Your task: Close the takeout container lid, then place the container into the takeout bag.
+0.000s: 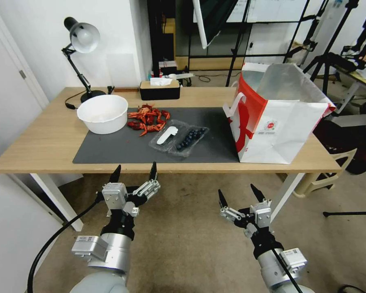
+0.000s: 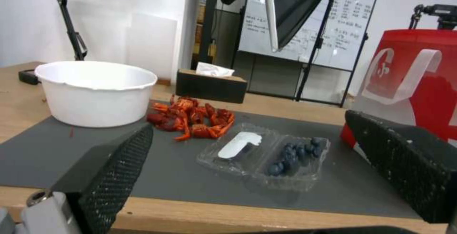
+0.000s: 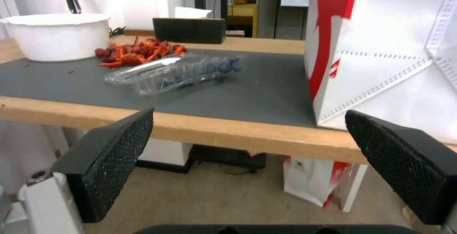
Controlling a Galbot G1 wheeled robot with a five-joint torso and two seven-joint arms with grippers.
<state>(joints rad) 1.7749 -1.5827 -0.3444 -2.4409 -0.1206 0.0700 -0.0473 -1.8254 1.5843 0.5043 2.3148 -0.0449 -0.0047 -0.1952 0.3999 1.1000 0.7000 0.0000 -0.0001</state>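
Both grippers hang in front of the desk's (image 1: 49,146) near edge, left gripper (image 1: 135,175) and right gripper (image 1: 239,196) each with fingers spread wide, holding nothing. Takeout container (image 1: 179,137) lies open mid-desk, lid (image 1: 165,136) flat on its left, takeout bag (image 1: 280,118) right. Looks light, thin, flexy and slippery; I'd pinch the lid's free edge gently.

Light wooden table (image 1: 49,142), dark grey mat (image 1: 122,148) across its middle, black desk lamp (image 1: 82,44) and tissue box (image 1: 159,89) along the far edge, takeout bag (image 1: 280,118) upright at the right end
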